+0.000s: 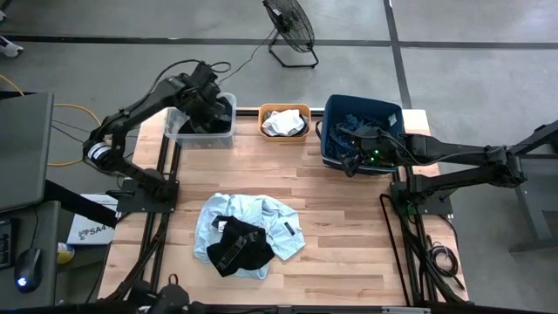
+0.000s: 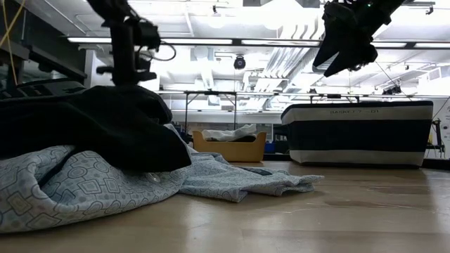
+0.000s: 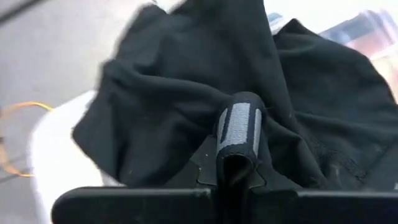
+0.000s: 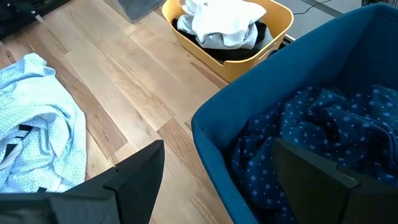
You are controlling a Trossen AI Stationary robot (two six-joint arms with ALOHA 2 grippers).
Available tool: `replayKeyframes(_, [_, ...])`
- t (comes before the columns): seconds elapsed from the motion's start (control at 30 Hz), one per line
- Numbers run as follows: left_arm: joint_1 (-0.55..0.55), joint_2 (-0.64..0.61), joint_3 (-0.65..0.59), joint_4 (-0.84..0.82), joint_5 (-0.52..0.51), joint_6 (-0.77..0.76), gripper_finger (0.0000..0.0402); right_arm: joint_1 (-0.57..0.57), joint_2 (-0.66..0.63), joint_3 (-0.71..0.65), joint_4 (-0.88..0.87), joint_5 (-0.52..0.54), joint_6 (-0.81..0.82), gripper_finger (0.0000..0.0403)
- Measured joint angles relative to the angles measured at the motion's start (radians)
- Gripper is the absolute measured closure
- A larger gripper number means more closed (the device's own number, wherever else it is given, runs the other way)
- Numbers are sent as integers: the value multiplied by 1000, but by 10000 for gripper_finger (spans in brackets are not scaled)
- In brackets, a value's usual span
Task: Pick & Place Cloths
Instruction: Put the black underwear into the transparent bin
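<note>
Here the left gripper [image 1: 212,103] hangs over the clear bin [image 1: 179,131], jaws pinched on a black cloth [image 3: 186,106] that seems partly inside already. It should lower until the fabric clears the rim, then release. The right gripper [image 1: 353,161], jaws spread, hovers over the blue bin [image 1: 329,155] and its dotted navy cloth [image 4: 323,130]. More cloths [image 1: 253,231] lie on the worktop [image 1: 349,253].

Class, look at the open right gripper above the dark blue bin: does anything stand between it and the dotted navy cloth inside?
Nothing visible does. The right gripper hangs open above the dark blue bin, and the navy cloth lies uncovered inside it, with only open air between fingers and fabric.
</note>
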Motion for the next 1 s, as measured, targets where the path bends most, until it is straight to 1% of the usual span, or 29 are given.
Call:
replayKeyframes(0.07, [25, -1, -41, 42, 50, 1, 401, 0, 0, 0, 0, 0, 0, 114])
replayKeyframes(0.2, [50, -1, -123, 111, 90, 1, 401, 0, 0, 0, 0, 0, 0, 114])
replayKeyframes(0.3, [70, -1, -170, 136, 114, 1, 401, 0, 0, 0, 0, 0, 0, 114])
replayKeyframes(0.5, [83, -2, -248, 200, 121, -4, 401, 0, 0, 0, 1, 0, 1, 114])
replayKeyframes(0.73, [83, -1, -293, 238, 121, -26, 401, 0, 0, 0, 6, 1, 2, 114])
replayKeyframes(1.0, [83, 32, -297, 248, 121, -29, 400, 0, 0, 0, 6, 1, 2, 114])
